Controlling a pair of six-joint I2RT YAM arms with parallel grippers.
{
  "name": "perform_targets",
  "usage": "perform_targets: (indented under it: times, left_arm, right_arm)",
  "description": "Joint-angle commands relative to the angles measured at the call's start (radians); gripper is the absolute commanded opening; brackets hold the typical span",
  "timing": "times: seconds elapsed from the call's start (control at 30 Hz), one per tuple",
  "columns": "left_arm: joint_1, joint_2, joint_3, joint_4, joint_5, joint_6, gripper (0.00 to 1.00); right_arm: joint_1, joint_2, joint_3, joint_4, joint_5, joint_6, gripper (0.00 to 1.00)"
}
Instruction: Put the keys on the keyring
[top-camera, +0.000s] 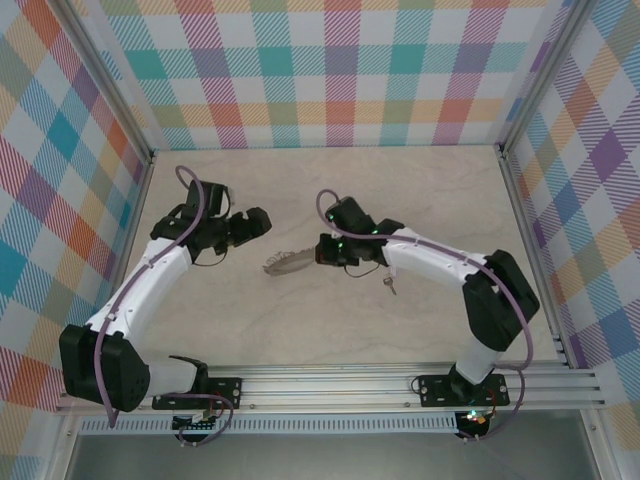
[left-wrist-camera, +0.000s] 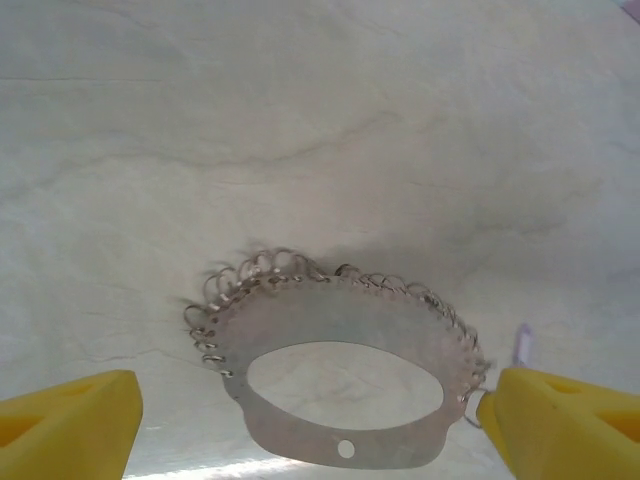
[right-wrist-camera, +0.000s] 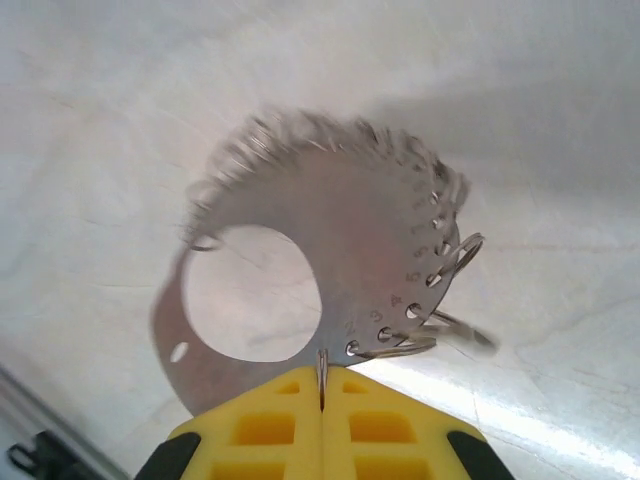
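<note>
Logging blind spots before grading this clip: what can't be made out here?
Key: top view, too small to read its shape.
Keyring far rim: right wrist view, blur smears the small rings.
Pale sliver: left wrist view, mostly behind a yellow finger; unidentifiable.
Right gripper pinch point: top view, hidden under the gripper.

We see the keyring as a flat grey metal plate with a large oval hole. Small holes run along its curved edge, many threaded with little wire rings. It is tilted, held at one end of its curved edge in the closed right gripper. The key, tiny with a pale head, lies on the table nearby, apart from the keyring.
</note>
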Motion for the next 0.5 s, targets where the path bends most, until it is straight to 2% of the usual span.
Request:
perform_targets:
  times: [0.0, 0.27, 0.47]
  left_arm:
    - [-0.048, 0.017, 0.07, -0.004, 0.059, -0.025, 0.9]
    - [-0.16, 0.04, 0.146, 0.032, -0.01, -0.088, 0.87]
    - [-0.215, 0.087, 0.243, 0.023, -0.083, -0.13, 0.87]
  right_arm:
    - [-0.05, -0.061, 0.03, -0.021, -0.112, -0.095, 0.0]
    - [-0.2, -0.146, 0.042, 0.025, -0.354, -0.224, 0.0]
    - [-0.277, -0.166, 0.079, 0.039, -0.503, -0.245, 0.0]
